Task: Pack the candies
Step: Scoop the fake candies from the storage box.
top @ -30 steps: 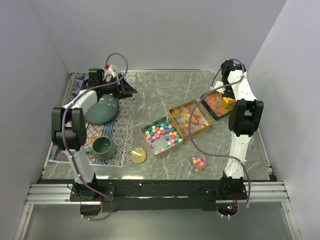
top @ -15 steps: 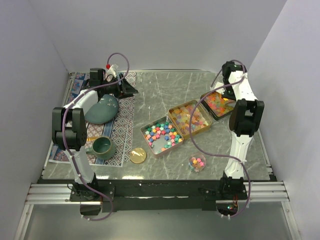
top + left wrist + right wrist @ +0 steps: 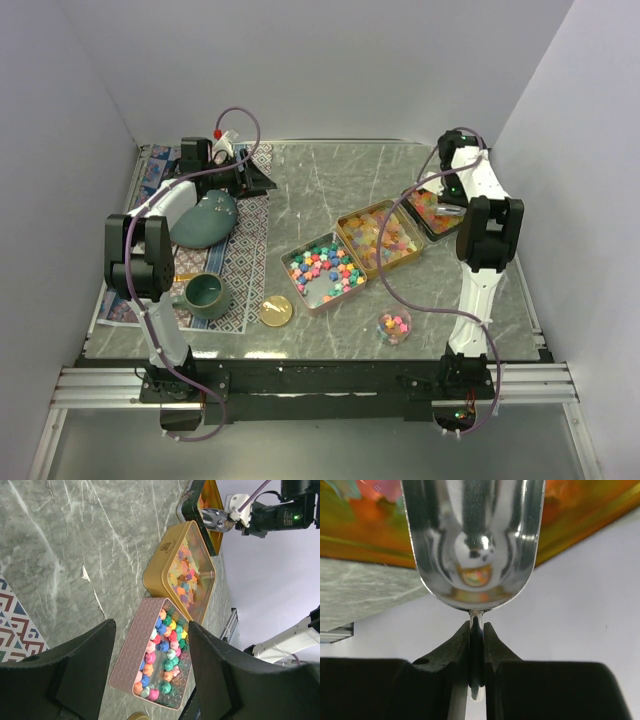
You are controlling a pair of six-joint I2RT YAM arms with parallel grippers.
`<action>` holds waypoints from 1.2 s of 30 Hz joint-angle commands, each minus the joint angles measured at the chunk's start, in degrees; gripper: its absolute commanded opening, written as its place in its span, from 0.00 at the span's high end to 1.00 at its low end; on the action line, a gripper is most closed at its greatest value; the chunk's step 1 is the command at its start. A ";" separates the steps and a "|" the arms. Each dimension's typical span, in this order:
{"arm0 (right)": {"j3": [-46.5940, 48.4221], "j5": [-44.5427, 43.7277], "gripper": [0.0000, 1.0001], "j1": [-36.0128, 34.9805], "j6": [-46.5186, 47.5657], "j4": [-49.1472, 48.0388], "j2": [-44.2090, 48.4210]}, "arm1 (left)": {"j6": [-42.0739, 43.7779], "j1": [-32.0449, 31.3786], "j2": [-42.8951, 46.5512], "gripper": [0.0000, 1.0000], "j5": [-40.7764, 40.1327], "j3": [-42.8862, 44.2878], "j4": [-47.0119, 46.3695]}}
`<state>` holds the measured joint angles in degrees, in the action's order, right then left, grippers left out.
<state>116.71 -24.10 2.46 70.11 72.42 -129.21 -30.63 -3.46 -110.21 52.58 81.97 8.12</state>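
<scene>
Top view, right arm: there it goes. Over the last second the right tool has dipped a little, and it now hangs over the dark-rimmed tin of orange gummies at the far right of the grey marbled worktop.
Top view, candies: some of the candies are bright stars scattered in the pink rectangular tin. There are more in the gold rectangular tin just beside it, and a few in the small clear cup near the front edge.
Top view, left arm: it's parked far left above the patterned mat, with no movement at all.
Left wrist view: the left tool is spread wide with nothing between its black fingers. Across the worktop the shiny steel spoon is poised at the gummy tin's rim.
Right wrist view: the right tool's fingers are clamped tight on the spoon's thin handle. The bowl looks empty, showing only reflections, and the tin's orange wall is right behind it.
Meaning for the task: a scoop looks about to start. Nothing has been lifted yet, so packing from this tin is still ahead.
</scene>
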 commanded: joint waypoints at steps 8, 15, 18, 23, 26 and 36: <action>-0.61 1.51 1.00 -2.20 1.71 2.28 -3.42 | 1.37 -1.19 0.53 0.35 -0.28 0.90 -0.83; 2.91 2.39 1.00 -4.21 -6.55 3.95 -7.46 | 0.84 -1.81 0.70 0.35 -0.11 0.21 -1.44; 3.53 3.52 1.00 -5.09 -8.40 2.29 -8.25 | 0.75 -2.16 0.88 0.35 -0.02 -0.06 -1.44; 3.88 6.42 1.00 -5.62 -10.34 0.71 -9.04 | 0.75 -2.51 0.88 0.35 -0.11 0.12 -1.00; 2.92 10.63 1.00 -5.45 -11.66 0.00 -8.87 | 1.54 -2.69 0.97 0.35 -0.19 0.29 -0.12; 0.99 25.31 1.00 -5.27 -13.68 -2.54 -7.20 | 9.44 -1.81 0.79 0.35 -0.81 2.93 8.31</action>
<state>119.87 -19.09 -1.69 58.24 76.05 -135.37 -26.15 -5.80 -110.24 52.40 82.00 13.02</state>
